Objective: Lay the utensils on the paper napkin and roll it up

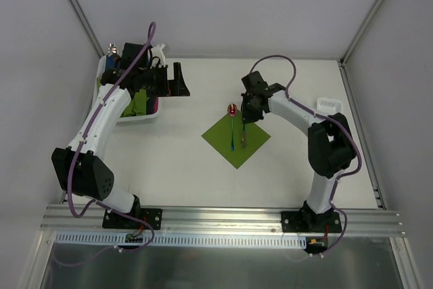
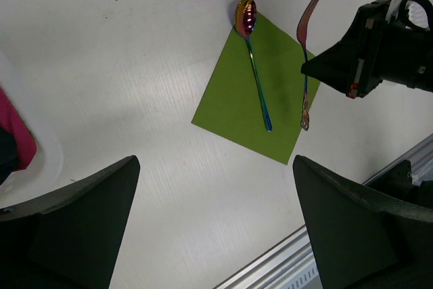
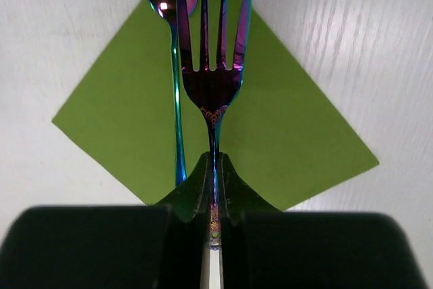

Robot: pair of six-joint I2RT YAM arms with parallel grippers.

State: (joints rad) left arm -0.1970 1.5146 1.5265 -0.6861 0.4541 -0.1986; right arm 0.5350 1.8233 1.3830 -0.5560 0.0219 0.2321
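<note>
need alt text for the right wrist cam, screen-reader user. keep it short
The right tool is shut on the handle of an iridescent fork, tines pointing away, over a green paper napkin lying as a diamond on the white table. A matching spoon lies on the napkin just left of the fork, its bowl at the far corner.

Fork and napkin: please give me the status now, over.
Right gripper shut on fork, over the napkin. Left gripper open, empty, off to the side. Spoon lying on napkin. Nothing seen in the way.
</note>
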